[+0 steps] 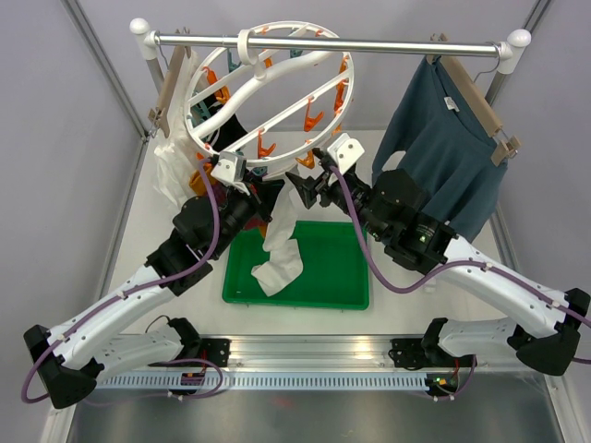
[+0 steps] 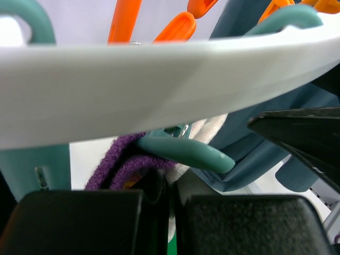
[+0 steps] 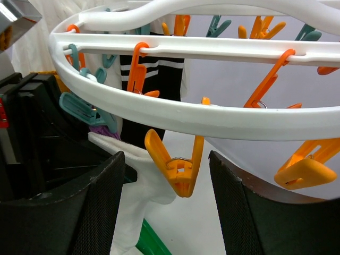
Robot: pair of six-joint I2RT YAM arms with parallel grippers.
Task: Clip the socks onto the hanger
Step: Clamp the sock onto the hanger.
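Observation:
The white ring hanger [image 1: 268,101] hangs from the rail, with orange and teal clips under it. A white sock [image 1: 282,240] dangles from between the two grippers down over the green tray. My left gripper [image 2: 172,196] is shut just under the hanger rim [image 2: 159,90], pinching the white sock [image 2: 180,171] beside a teal clip [image 2: 186,151] and a purple sock cuff [image 2: 122,167]. My right gripper [image 3: 166,159] is open, its fingers either side of a closed orange clip [image 3: 180,170] without touching it. The white sock [image 3: 141,196] hangs behind that clip. A black striped sock [image 3: 159,69] hangs clipped further back.
A green tray [image 1: 342,277] lies on the table below the hanger. A teal-blue shirt [image 1: 443,157] hangs at the right of the rail [image 1: 369,43]. A white sheer garment [image 1: 175,157] hangs at the left on a wooden hanger.

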